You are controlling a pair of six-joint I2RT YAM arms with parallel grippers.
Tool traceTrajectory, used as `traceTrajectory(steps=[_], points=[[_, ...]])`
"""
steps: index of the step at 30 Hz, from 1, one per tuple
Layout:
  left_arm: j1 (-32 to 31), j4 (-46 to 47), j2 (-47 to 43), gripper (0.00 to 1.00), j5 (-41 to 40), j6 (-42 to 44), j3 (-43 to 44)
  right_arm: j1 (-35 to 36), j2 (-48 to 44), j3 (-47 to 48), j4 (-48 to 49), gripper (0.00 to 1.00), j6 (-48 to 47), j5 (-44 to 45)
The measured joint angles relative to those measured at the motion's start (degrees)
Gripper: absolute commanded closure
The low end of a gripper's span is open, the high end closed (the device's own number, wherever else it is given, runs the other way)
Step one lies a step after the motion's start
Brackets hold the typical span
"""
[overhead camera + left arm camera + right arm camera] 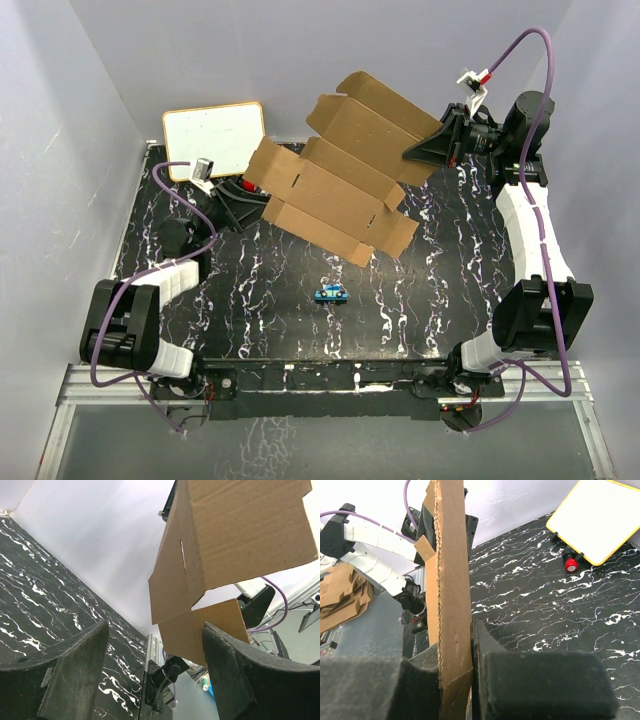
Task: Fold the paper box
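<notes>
Two arms, same build. Left arm (pixel 172 280) and right arm (pixel 530 235) — segmented white shells on the long links, bulky black housings at the joints. Left cable (pixel 95 360): purple, thin, looping along the links. Right cable (pixel 552 75): purple too, ending at a red-and-white plug (pixel 476 78). Small grey box (pixel 203 168) at the left wrist. Left gripper (pixel 152 635): thick black fingers (pixel 75 675), coarse matte skin, rounded tips. Right gripper (pixel 457 645) — same black, grainy, blockier in close view.
</notes>
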Motion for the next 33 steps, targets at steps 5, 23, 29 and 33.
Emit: traceTrajectory(steps=[5, 23, 29, 33], points=[[0.00, 0.02, -0.33, 0.25, 0.50, -0.24, -0.15, 0.00, 0.00, 0.00, 0.00, 0.92, 0.00, 0.00], [0.00, 0.02, -0.33, 0.25, 2.91, -3.02, -0.74, -0.35, 0.02, -0.11, 0.00, 0.92, -0.02, 0.11], [0.00, 0.02, -0.33, 0.25, 2.86, -4.15, -0.74, -0.42, 0.02, -0.20, 0.00, 0.92, -0.07, 0.15], [0.02, 0.02, -0.35, 0.25, 2.86, -4.76, -0.74, -0.55, 0.02, -0.22, 0.00, 0.92, -0.09, 0.13]])
